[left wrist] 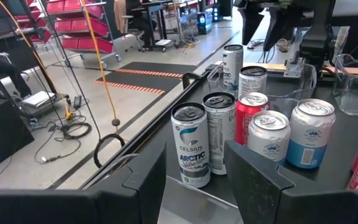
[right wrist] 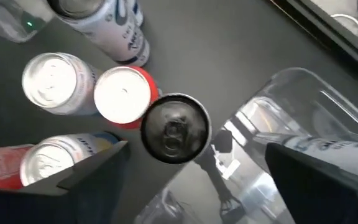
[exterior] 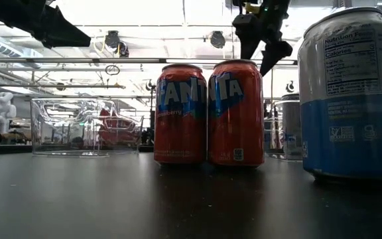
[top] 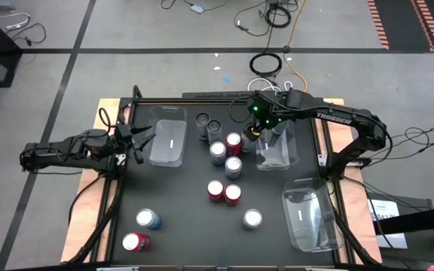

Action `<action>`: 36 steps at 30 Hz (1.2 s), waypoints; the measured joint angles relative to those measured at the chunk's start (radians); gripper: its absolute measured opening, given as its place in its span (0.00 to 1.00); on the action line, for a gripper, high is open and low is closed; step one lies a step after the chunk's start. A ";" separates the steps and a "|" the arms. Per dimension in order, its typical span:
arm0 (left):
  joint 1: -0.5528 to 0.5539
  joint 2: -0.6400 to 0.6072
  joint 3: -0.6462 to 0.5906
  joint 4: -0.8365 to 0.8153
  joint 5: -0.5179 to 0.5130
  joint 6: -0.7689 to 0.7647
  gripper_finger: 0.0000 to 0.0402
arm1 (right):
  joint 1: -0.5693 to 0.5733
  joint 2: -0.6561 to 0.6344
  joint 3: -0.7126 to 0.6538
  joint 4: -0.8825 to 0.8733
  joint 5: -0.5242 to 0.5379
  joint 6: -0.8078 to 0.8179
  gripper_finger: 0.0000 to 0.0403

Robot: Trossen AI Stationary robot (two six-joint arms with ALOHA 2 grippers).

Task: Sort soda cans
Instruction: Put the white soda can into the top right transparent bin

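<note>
- My right gripper (top: 266, 134) hangs over the rim of a clear tray (top: 277, 154), fingers (right wrist: 98, 165) spread wide, gripping nothing.
- Directly under it, between the fingers in the wrist view, stands a dark-topped can (right wrist: 176, 128), at the tray's edge.
- Just beside that: a red can (right wrist: 124, 94) and a blue-and-silver can (right wrist: 53, 81).
- My left gripper (top: 130, 141) is partly open and empty, parked beside another clear tray (top: 168, 135).
</note>
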 joint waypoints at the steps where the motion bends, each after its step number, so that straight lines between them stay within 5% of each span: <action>1: 0.000 0.000 0.000 0.000 0.000 0.000 0.43 | 0.000 0.000 0.000 -0.002 0.019 0.006 0.97; 5: 0.000 0.000 0.000 0.000 -0.004 0.000 0.43 | 0.003 0.000 0.000 -0.004 0.150 0.074 0.97; 10: 0.000 0.000 0.000 0.000 -0.004 0.000 0.43 | 0.005 0.004 0.001 -0.014 0.167 0.112 0.96; 25: 0.000 0.000 0.000 0.000 -0.003 0.000 0.43 | 0.009 0.106 -0.047 0.058 -0.027 0.080 0.95; 36: 0.000 0.000 0.000 -0.001 0.000 0.000 0.43 | 0.005 0.095 -0.053 0.081 -0.013 0.084 0.95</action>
